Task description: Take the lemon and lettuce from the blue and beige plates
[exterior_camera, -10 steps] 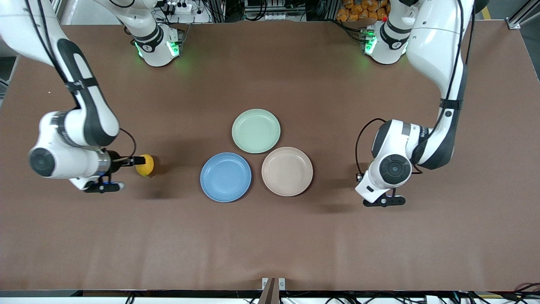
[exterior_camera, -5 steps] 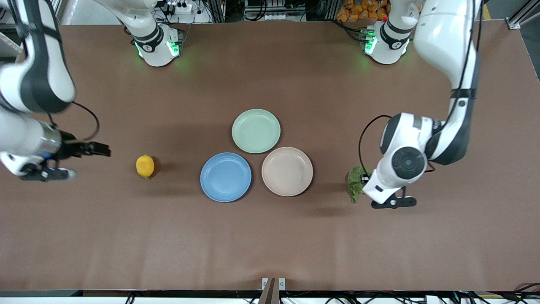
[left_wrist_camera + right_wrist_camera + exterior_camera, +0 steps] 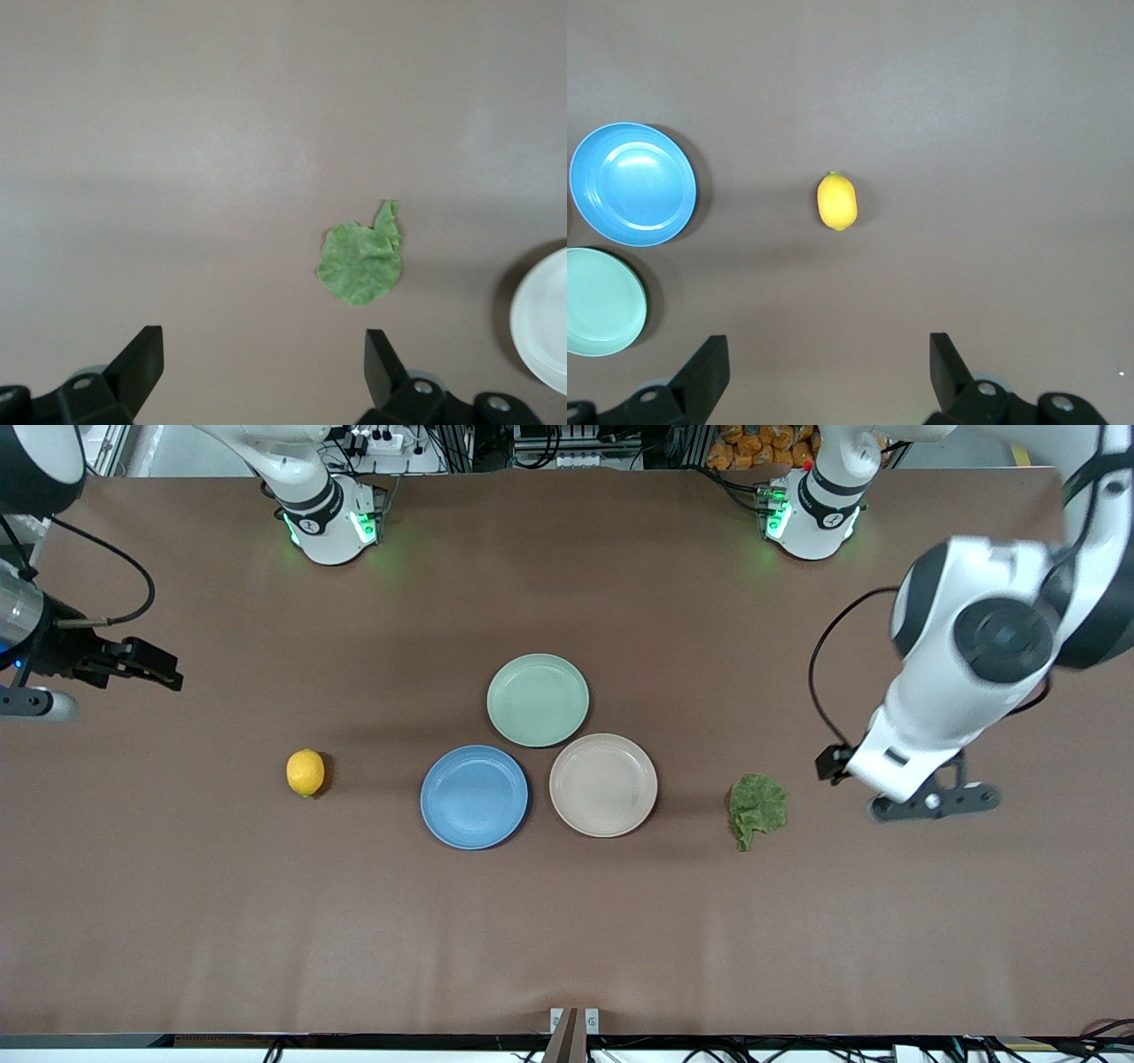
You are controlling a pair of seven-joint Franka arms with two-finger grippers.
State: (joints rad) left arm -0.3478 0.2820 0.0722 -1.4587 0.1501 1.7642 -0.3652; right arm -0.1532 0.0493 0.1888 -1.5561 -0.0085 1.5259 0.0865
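Observation:
The lemon (image 3: 305, 772) lies on the bare table toward the right arm's end, beside the blue plate (image 3: 474, 797). The lettuce (image 3: 757, 809) lies on the table toward the left arm's end, beside the beige plate (image 3: 603, 785). Both plates are empty. My right gripper (image 3: 155, 671) is open and empty, raised over the table's edge at the right arm's end. My left gripper (image 3: 833, 765) is open and empty, raised beside the lettuce. The right wrist view shows the lemon (image 3: 836, 201) and the blue plate (image 3: 633, 183). The left wrist view shows the lettuce (image 3: 361, 266).
An empty mint-green plate (image 3: 538, 700) lies close to the blue and beige plates and lies farther from the front camera than they do. It also shows in the right wrist view (image 3: 602, 301). The beige plate's rim (image 3: 545, 332) shows in the left wrist view.
My right gripper rose away from the lemon and drew back toward the right arm's end. My left gripper lifted away from the lettuce toward the left arm's end, uncovering it.

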